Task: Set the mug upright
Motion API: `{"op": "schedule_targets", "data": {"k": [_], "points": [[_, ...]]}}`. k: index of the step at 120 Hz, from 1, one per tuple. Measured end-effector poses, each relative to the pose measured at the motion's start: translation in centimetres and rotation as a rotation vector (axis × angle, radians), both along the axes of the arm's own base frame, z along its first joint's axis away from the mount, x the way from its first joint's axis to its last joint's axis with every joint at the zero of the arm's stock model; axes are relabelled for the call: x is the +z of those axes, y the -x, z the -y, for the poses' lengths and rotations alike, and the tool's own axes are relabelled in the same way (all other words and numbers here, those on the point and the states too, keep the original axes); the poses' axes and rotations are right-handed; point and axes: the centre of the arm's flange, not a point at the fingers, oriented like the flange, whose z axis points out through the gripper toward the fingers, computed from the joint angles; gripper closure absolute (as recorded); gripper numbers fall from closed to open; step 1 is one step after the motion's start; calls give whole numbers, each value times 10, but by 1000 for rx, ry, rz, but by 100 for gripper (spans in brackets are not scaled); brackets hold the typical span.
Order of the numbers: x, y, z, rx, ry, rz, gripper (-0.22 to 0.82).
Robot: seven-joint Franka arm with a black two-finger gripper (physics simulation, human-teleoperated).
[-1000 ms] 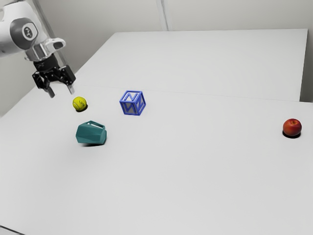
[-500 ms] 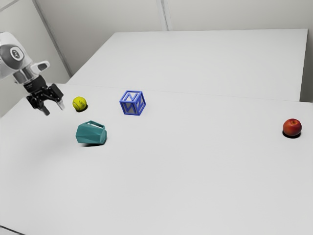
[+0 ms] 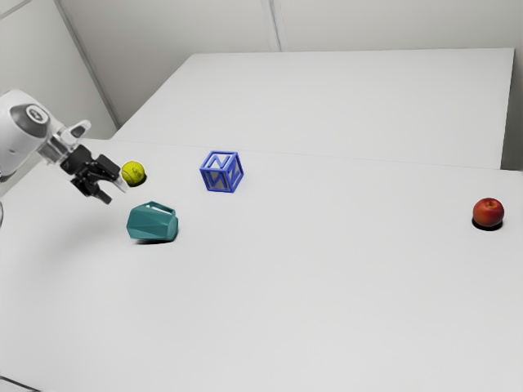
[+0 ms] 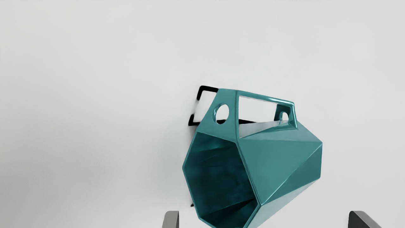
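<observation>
With my tool [image 3: 116, 195] wide, I should straddle the side-lying mug [image 3: 153, 223] evenly, grip firmly, then turn it mouth-up.

Jaws — nearer the mug [image 3: 152, 223]

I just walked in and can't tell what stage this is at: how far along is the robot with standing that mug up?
Barely started, it seems. Done: the open gripper is near the mug, fingers apart. In hand: nothing; the fingers hold no part of it. Left: gripping, turning and setting it down, since it lies on its side on the table.
</observation>
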Motion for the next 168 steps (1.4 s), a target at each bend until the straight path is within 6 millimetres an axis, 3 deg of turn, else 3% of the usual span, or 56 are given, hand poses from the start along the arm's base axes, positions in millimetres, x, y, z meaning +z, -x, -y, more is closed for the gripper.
{"op": "schedule_targets", "data": {"k": [58,119,128,154,168], "points": [[-57,0,17,24,187,67,2],[-90,8,36,28,313,88,5],[-90,7,37,23,320,100,12],[-88,6,39,6,325,123,47],[-86,5,41,-6,322,133,58]]}}
